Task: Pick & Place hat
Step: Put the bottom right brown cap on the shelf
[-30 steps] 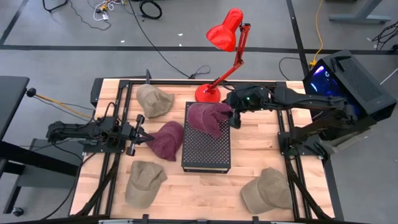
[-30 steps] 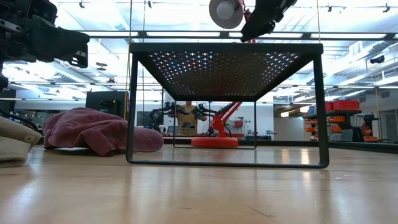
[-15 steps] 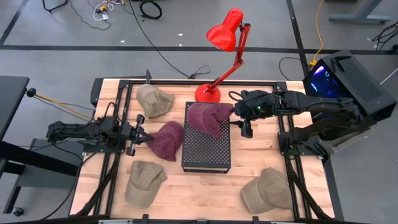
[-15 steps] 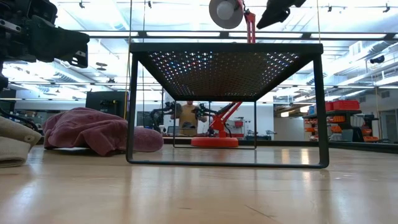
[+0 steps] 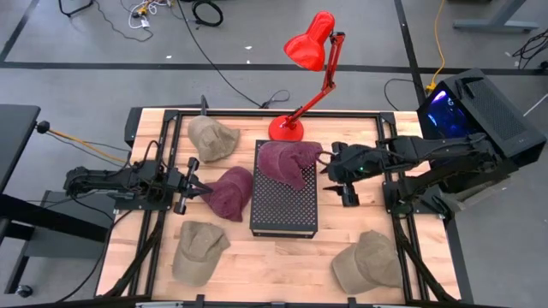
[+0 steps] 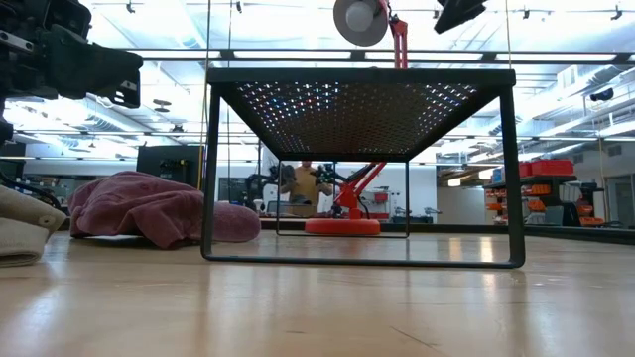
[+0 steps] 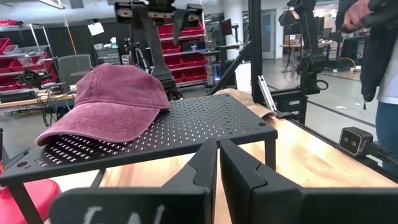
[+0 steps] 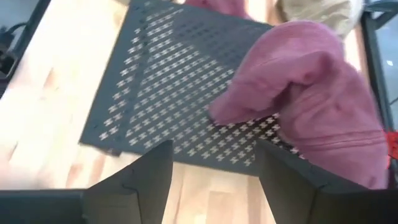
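No legible writing. Maroon hat [image 5: 288, 162] on rack [image 5: 284, 205] far end; lamp [image 5: 309, 68] behind. Right gripper [image 5: 336, 180] part open, empty, off rack's right edge. Left gripper [image 5: 199, 189] shut, empty, beside second maroon hat [image 5: 229, 192].

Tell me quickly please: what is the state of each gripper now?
Left gripper: fingers closed, holding nothing.
Right gripper: fingers open, holding nothing; the maroon fabric cap lies on the black perforated metal stand.

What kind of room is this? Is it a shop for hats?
Probably a robot lab or workshop, not a shop. Two robot arms are bolted to a wooden table, cables trail over the grey floor, and shelves with red bins stand behind. The caps, like the maroon cap on the black rack, look like practice things.
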Available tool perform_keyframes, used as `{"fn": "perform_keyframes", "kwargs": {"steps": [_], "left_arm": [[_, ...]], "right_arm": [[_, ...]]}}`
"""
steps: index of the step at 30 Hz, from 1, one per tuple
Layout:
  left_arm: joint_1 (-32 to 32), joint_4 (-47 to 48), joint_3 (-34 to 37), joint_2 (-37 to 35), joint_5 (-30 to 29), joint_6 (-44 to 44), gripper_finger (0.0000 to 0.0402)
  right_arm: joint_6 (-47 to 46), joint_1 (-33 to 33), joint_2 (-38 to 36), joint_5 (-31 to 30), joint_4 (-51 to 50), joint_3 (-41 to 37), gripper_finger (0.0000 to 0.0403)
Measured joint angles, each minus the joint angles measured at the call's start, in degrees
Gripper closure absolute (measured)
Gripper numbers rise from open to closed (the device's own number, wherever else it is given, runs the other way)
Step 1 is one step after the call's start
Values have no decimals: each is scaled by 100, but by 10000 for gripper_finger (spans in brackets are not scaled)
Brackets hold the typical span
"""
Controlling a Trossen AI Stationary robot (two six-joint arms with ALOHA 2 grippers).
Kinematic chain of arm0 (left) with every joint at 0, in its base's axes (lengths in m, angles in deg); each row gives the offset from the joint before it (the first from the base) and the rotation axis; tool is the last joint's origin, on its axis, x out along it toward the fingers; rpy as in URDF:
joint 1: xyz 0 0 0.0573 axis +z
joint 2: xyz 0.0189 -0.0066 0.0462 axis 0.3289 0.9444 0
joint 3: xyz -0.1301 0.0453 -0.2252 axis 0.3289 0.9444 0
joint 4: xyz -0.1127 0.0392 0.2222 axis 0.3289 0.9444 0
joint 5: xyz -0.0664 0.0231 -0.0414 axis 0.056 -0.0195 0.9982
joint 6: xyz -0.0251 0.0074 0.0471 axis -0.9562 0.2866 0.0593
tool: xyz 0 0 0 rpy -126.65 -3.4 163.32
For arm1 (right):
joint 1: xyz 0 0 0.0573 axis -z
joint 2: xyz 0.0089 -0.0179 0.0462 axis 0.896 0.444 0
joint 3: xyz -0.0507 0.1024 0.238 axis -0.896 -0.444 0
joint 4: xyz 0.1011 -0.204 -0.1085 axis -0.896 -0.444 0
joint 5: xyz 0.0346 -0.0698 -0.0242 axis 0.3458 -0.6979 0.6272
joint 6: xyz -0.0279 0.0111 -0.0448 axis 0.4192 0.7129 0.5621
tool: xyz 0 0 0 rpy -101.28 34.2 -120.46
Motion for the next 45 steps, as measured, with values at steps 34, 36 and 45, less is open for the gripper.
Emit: {"fn": "perform_keyframes", "kwargs": {"steps": [34, 36, 45], "left_arm": [[-1, -2, 0, 0, -1, 0, 376], [-2, -1, 0, 0, -1, 0, 376], [-1, 0, 1, 0, 0, 0, 376]], "right_arm": [[-761, -3042, 22, 1349, -446, 0, 175], [-804, -3193, 22, 1348, -446, 0, 175], [-1475, -3829, 171, 1335, -704, 0, 175]]}}
